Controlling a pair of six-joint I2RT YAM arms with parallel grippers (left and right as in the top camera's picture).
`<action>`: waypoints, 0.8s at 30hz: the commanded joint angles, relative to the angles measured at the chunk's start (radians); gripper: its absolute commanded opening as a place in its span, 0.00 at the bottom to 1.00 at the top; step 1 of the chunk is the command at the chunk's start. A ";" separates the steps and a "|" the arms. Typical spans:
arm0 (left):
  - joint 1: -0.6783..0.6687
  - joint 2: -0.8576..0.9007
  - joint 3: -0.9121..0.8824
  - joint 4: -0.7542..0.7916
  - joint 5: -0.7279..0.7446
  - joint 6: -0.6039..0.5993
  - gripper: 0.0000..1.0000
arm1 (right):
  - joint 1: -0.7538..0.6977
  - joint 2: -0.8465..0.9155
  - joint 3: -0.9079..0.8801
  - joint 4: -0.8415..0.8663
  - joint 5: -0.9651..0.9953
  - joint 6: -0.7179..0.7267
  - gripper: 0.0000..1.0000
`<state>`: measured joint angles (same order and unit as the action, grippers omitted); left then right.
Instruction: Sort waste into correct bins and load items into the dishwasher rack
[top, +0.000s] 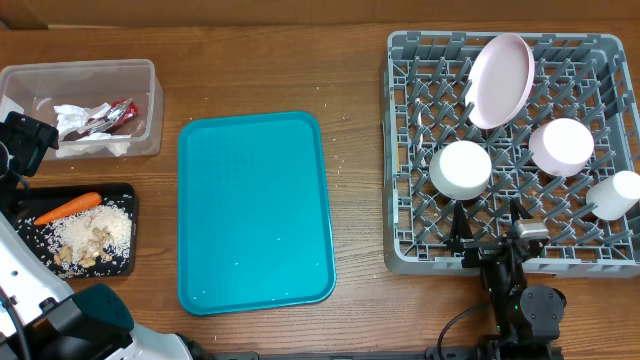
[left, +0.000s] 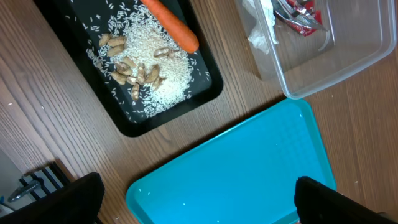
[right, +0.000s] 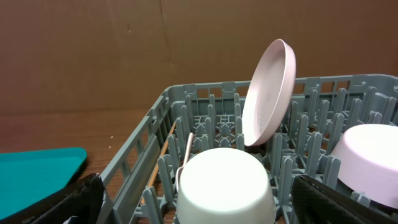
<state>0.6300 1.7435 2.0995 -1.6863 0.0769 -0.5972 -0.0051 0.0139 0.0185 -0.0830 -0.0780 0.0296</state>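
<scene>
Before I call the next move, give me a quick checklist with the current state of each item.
1. Napkins and red wrapper in clear tub: ok.
2. Carrot and food scraps in black tray: ok.
3. Plate, white bowl, pink bowl, cup in dishwasher rack: ok.
4. Fork and wooden stick in rack: ok.
5. Teal tray holds only specks: ok.
6. Left gripper, right gripper open, empty: ok.
</scene>
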 joint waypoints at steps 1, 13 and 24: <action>-0.020 0.008 -0.003 0.000 -0.006 -0.009 1.00 | -0.001 -0.011 -0.010 0.003 0.006 -0.004 1.00; -0.294 -0.130 -0.003 0.000 -0.006 -0.009 1.00 | -0.001 -0.011 -0.010 0.003 0.006 -0.004 1.00; -0.384 -0.245 -0.196 0.000 -0.006 -0.009 1.00 | -0.001 -0.011 -0.010 0.003 0.006 -0.004 1.00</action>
<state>0.2516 1.5311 1.9942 -1.6821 0.0772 -0.5972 -0.0051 0.0139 0.0185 -0.0830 -0.0780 0.0296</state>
